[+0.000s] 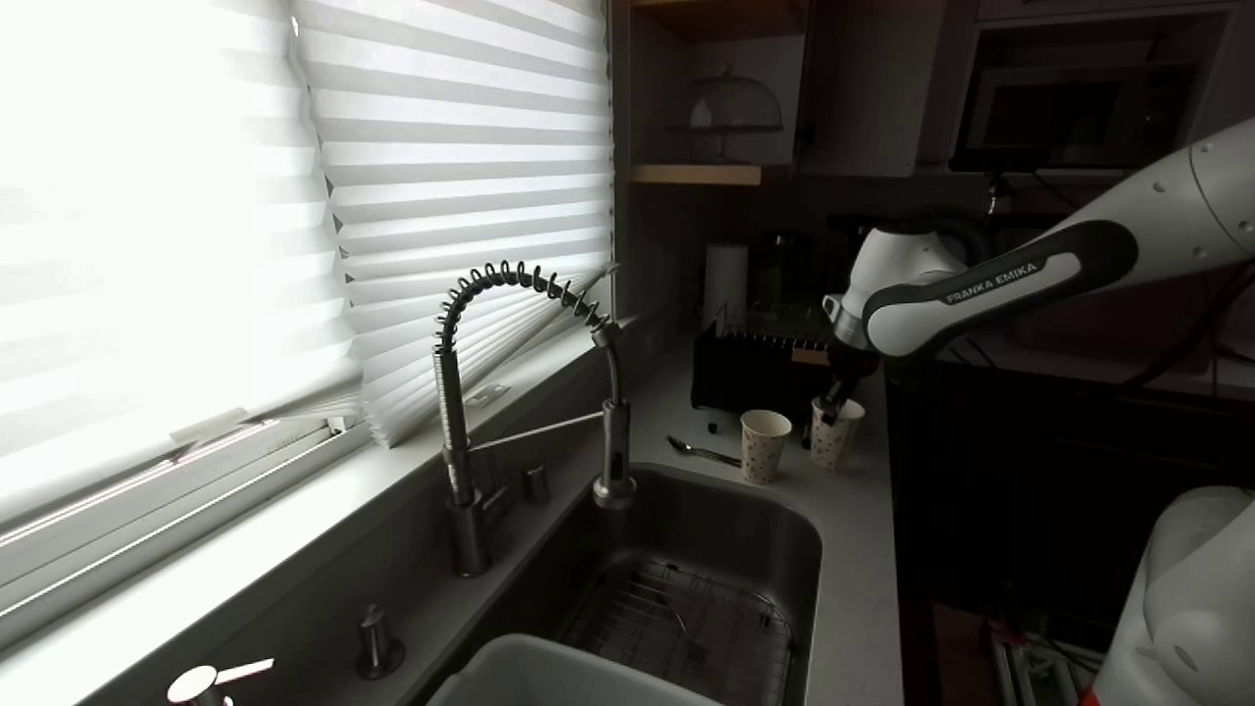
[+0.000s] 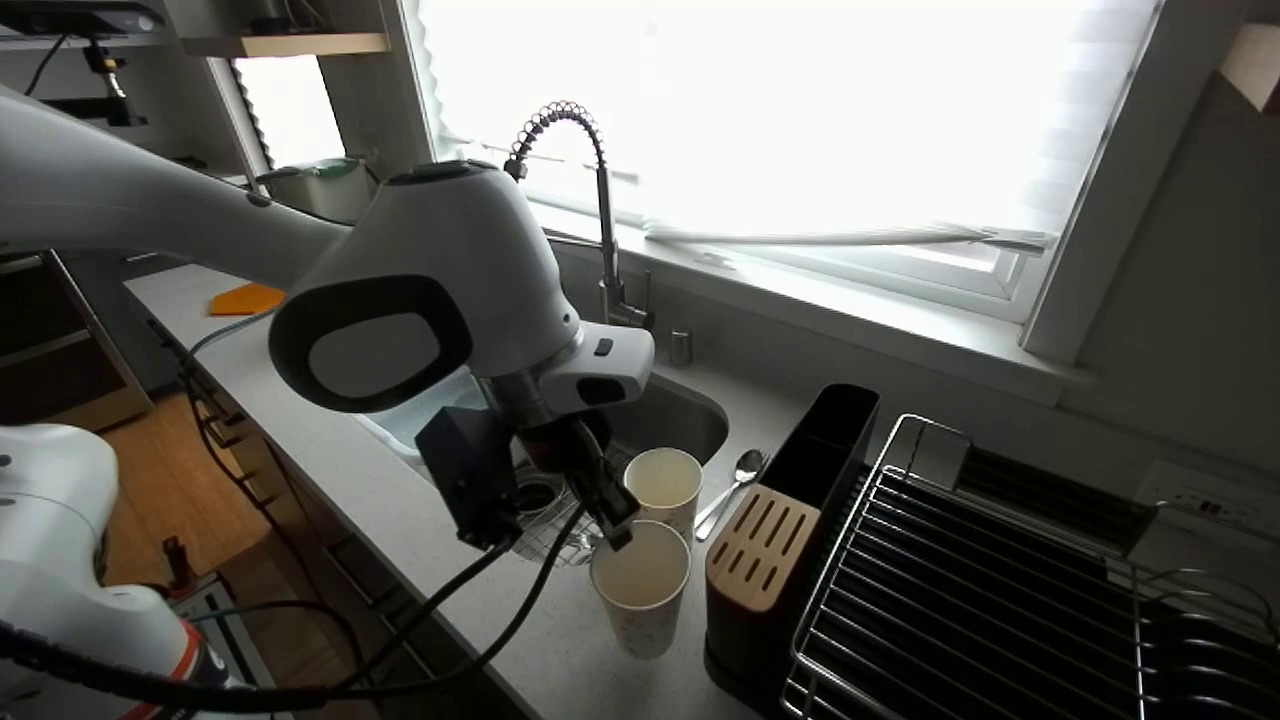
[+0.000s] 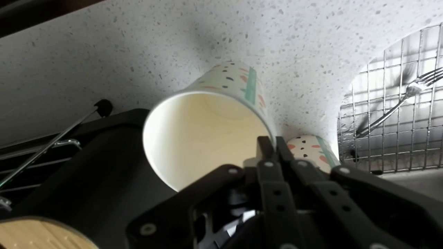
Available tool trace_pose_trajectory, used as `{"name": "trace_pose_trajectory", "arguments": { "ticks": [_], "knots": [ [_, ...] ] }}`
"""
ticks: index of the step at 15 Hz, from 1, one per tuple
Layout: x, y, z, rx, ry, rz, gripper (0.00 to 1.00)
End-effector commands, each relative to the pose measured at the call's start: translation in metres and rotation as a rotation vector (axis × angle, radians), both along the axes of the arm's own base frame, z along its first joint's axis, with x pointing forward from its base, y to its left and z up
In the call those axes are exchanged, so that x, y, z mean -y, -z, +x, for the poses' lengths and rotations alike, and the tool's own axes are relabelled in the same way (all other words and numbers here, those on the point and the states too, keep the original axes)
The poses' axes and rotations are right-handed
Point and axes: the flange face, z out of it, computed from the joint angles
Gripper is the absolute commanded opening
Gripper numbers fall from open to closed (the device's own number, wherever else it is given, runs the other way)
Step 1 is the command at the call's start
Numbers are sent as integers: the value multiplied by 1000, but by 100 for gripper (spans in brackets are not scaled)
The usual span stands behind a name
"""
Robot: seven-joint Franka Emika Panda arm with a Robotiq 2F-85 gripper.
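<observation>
- Gripper point(image 3: 275, 148) pinched nearly together on the rim of a tapered, patterned paper cup point(image 3: 207, 135)
- Similarly patterned second cup point(image 3: 309, 149) just beside
- Speckled pale countertop point(image 3: 155, 45)

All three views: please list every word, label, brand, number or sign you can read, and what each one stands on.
"FRANKA EMIKA": on the robot arm, in an exterior view.
Wall outlet, in an exterior view: any markings are too small to read.
Paper cup at the gripper: printed spots and a green stripe, no lettering visible.
Wrist view: no readable text.
Nothing else is legible.
</observation>
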Motion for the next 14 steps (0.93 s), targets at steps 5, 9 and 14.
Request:
{"name": "trace_pose_trajectory", "arguments": {
  "ticks": [5, 9, 14],
  "knots": [
    [-33, -78, -13, 3, -80, -35, 1],
    [-51, -121, 6, 105, -108, -98, 1],
    [-73, -134, 41, 148, -138, -102, 1]
  ]
}}
